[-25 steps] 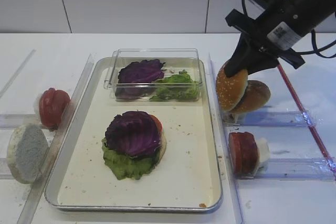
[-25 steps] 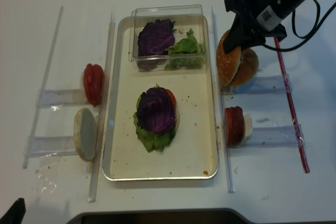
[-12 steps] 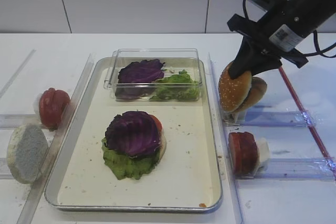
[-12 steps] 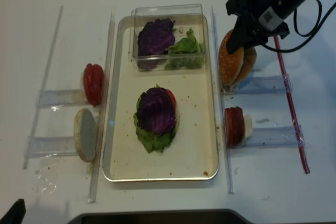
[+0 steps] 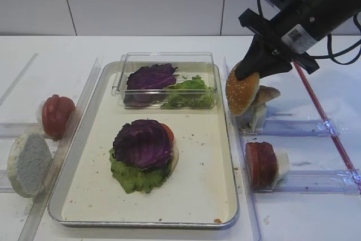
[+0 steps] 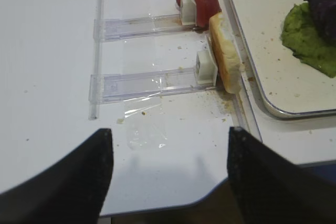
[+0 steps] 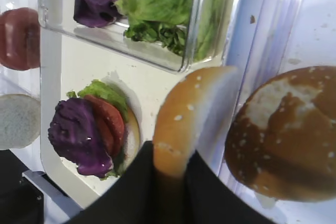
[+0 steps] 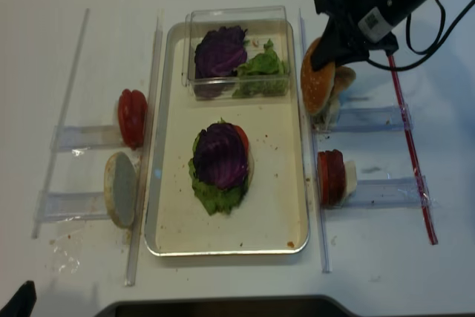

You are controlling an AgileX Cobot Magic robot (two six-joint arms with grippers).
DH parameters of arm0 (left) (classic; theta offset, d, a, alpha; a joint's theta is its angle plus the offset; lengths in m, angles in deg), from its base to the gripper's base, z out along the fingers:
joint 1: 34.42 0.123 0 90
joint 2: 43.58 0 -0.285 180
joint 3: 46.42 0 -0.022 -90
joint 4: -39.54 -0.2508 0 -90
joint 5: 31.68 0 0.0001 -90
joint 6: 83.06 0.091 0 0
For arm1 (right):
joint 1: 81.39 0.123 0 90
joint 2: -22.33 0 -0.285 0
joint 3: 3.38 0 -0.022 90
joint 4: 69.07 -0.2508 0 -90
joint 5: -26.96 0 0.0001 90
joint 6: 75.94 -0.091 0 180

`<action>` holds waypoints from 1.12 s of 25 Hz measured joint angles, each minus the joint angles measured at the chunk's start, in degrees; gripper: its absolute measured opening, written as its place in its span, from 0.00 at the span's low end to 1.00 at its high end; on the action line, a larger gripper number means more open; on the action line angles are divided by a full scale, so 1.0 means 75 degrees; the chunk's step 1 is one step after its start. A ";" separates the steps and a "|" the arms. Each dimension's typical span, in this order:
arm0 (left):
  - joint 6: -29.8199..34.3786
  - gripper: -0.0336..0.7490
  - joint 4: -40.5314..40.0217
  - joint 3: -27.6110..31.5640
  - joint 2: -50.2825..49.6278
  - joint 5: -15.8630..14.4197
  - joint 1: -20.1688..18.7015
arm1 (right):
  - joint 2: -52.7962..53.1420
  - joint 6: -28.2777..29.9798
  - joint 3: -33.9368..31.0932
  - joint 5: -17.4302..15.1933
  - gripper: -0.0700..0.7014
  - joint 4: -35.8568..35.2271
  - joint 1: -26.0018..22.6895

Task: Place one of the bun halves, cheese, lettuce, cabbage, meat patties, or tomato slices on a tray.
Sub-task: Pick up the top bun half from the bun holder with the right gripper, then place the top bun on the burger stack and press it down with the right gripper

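Note:
My right gripper is shut on a sesame bun half, held on edge just above the right rim of the silver tray. A second sesame bun stays in the clear rack behind it. On the tray floor a purple cabbage leaf tops a stack with tomato and lettuce. My left gripper stands open over bare white table near the front edge, holding nothing.
A clear plastic box with cabbage and lettuce sits at the tray's far end. Left of the tray are red tomato slices and a pale floury bun half in clear racks. A red slice stack and a red rod lie to the right.
The right gripper has carried the sesame bun half leftward, away from the second bun, to the tray's right rim. The left gripper has not moved.

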 joint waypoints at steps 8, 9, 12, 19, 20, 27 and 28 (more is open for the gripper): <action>0.0000 0.59 0.0000 0.0000 0.0000 0.0000 0.0000 | 0.0000 0.0229 0.0000 -0.0115 0.26 -0.0424 0.0000; 0.0000 0.59 0.0000 0.0000 0.0000 0.0000 0.0000 | 0.0000 0.0269 0.0000 -0.0144 0.26 -0.0502 0.0000; 0.0000 0.59 0.0000 0.0000 0.0000 0.0000 0.0000 | 0.0000 0.0531 0.0000 -0.0176 0.26 -0.0761 0.0000; 0.0000 0.59 0.0000 0.0000 0.0000 0.0000 0.0000 | 0.0323 0.1690 -0.1212 -0.0153 0.26 -0.2202 0.0000; 0.0000 0.59 0.0000 0.0000 0.0000 0.0000 0.0000 | 0.0432 0.1933 -0.1516 -0.0153 0.26 -0.2446 0.0000; 0.0000 0.59 0.0000 0.0000 0.0000 0.0000 0.0000 | 0.0968 0.3140 -0.2959 -0.0073 0.26 -0.3778 0.0000; 0.0000 0.59 0.0000 0.0000 0.0000 0.0000 0.0000 | 0.1002 0.3232 -0.3104 -0.0073 0.26 -0.3881 0.0000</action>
